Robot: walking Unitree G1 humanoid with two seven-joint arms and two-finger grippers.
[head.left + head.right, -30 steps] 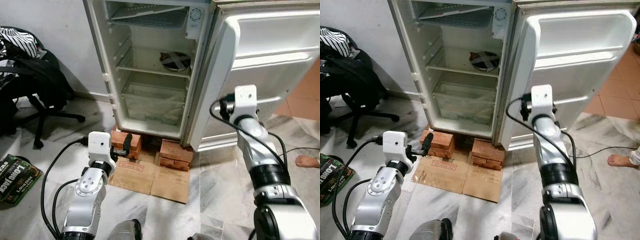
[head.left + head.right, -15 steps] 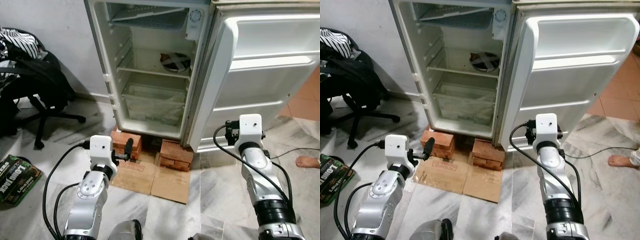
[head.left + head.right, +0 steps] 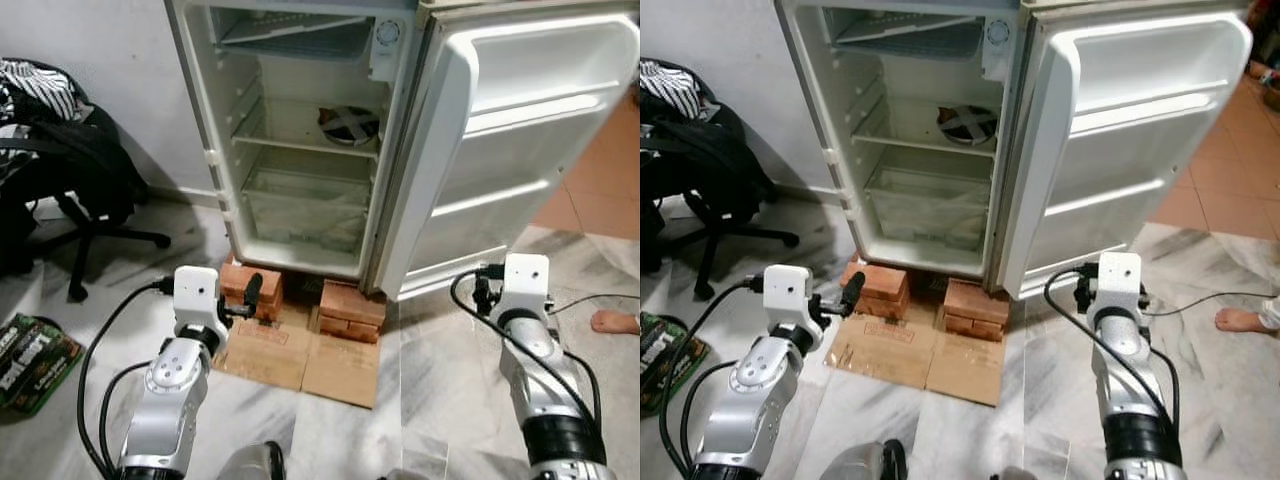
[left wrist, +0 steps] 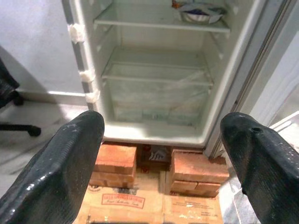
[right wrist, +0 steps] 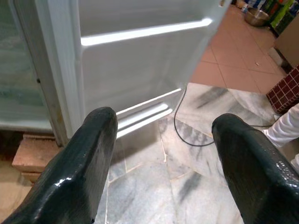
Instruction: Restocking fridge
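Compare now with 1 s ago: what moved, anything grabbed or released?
The right gripper has dropped from up at the fridge door to low over the marble floor, fingers open and empty. The door has swung a little wider. Nothing was grabbed. The left gripper stays open, low before the bricks; the bowl is unmoved.

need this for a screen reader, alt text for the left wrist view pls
An open fridge stands on red bricks over flattened cardboard, with a foil-covered dish on one shelf. The left gripper has its black fingers spread wide and holds nothing.
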